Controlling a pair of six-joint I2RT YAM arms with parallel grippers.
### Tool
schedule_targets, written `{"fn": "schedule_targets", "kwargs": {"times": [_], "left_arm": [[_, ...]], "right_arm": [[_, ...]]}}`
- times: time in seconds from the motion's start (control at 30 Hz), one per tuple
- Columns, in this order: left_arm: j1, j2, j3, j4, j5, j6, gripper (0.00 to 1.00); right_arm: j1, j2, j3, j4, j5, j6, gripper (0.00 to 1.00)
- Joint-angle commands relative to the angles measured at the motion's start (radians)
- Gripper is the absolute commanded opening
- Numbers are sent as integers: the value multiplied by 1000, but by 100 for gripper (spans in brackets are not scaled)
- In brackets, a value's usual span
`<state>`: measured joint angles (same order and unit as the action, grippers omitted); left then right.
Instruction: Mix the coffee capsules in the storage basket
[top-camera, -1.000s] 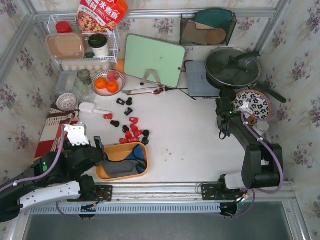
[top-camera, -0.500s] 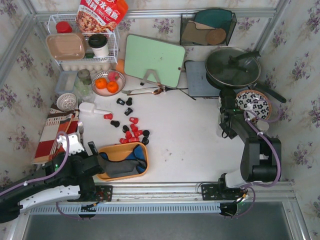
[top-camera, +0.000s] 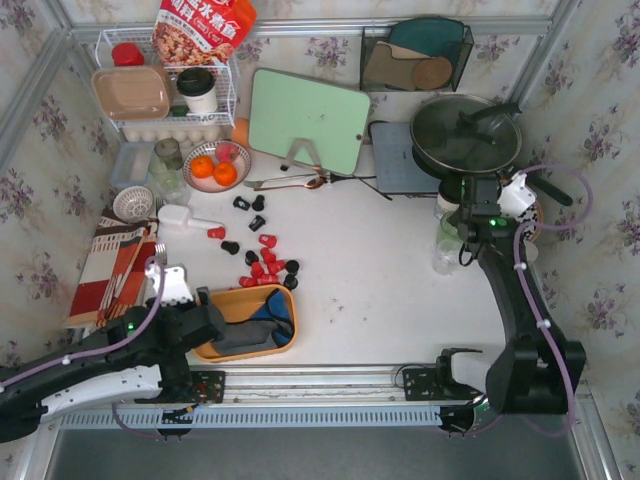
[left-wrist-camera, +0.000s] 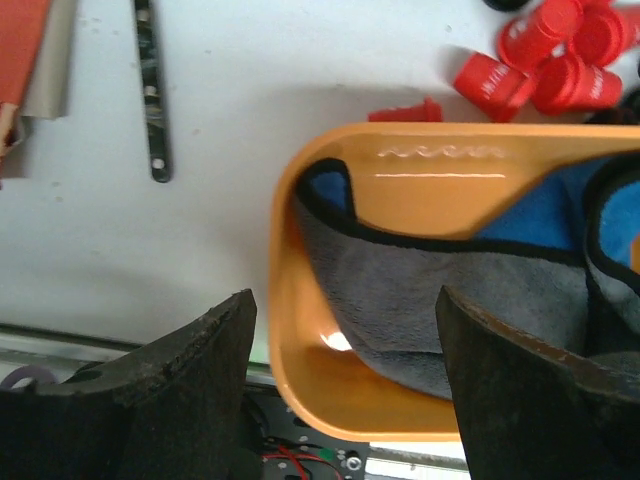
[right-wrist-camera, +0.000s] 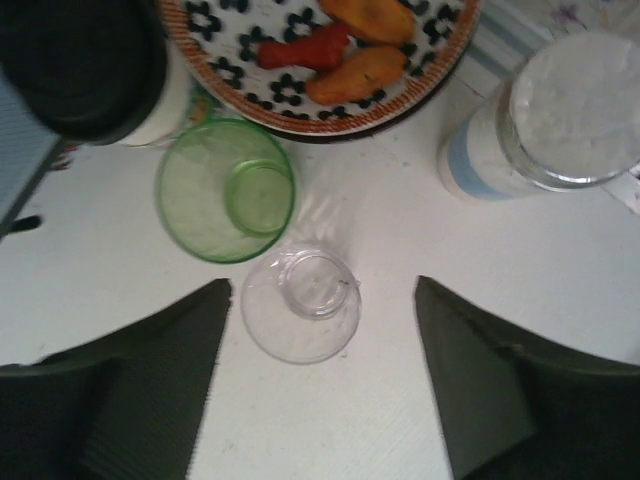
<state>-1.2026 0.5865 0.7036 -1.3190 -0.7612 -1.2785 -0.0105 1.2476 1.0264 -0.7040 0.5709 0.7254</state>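
The orange storage basket (top-camera: 240, 297) sits near the front edge with a grey and blue cloth (left-wrist-camera: 450, 290) in it. No capsule shows inside it. Red and black coffee capsules (top-camera: 265, 267) lie scattered on the table just beyond it, and red ones (left-wrist-camera: 545, 60) show in the left wrist view. My left gripper (top-camera: 208, 322) is open, its jaws straddling the basket's near left corner (left-wrist-camera: 285, 300). My right gripper (top-camera: 458, 240) is open at the right, hovering over a clear glass (right-wrist-camera: 300, 305) with nothing between its fingers.
A green glass (right-wrist-camera: 225, 190), a patterned plate of food (right-wrist-camera: 320, 50) and a white jar (right-wrist-camera: 560, 110) stand by the right gripper. A lidded pan (top-camera: 465, 135), green cutting board (top-camera: 308, 120), bowl of oranges (top-camera: 215, 165) and wire rack (top-camera: 165, 85) line the back. A fork (left-wrist-camera: 150, 90) lies left.
My left gripper has lowered at the basket's left corner and narrowed a little. My right gripper has opened wide and its arm has swung up over the glasses.
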Motion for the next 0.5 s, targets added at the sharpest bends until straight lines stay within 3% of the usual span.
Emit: {"fn": "schedule_targets", "kwargs": {"times": [0.0, 0.1, 0.2, 0.33, 0.47], "left_arm": [[0, 92, 8, 162, 92, 113, 76], [1, 158, 9, 282, 185, 196, 77], [1, 217, 4, 419, 295, 324, 77], [1, 300, -18, 550, 375, 389, 77], [2, 398, -11, 567, 379, 383, 78]], "right_arm": [[0, -118, -19, 109, -141, -217, 90], [1, -201, -47, 182, -291, -311, 98], [0, -264, -90, 240, -399, -350, 100], [1, -315, -123, 260, -464, -359, 100], [1, -343, -145, 264, -492, -360, 100]]}}
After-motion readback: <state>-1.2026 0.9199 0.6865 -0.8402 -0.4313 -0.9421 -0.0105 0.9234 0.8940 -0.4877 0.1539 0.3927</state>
